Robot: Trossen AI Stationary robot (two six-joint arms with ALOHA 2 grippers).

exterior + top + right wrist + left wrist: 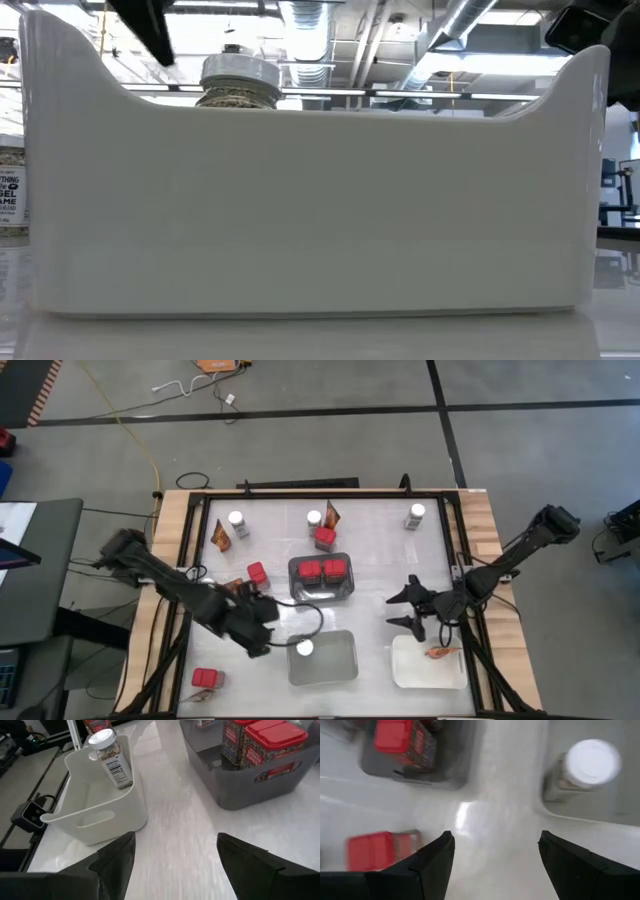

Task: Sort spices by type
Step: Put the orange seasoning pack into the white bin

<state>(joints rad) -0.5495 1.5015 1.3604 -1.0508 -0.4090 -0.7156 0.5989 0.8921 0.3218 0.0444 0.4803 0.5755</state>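
Spices lie about the table. Red boxes (323, 570) fill the dark grey tray (347, 592), and others stand loose (257, 573) (208, 678) (325, 538). One white-lidded jar (304, 647) stands in the light tray (335, 670); more jars (237, 520) (416, 513) stand at the far side. An orange packet (438, 652) lies in the white tray (410, 670). My left gripper (266, 632) hovers open left of the light tray, over bare table (495, 845). My right gripper (402, 610) is open, between the dark tray and the white tray (175, 845).
Orange packets (221, 535) (332, 513) (232, 588) stand on the table's far and left parts. A black cable (300, 622) curls beside my left gripper. In the low view the light tray's wall (300, 200) blocks nearly everything. Bare table lies between the trays.
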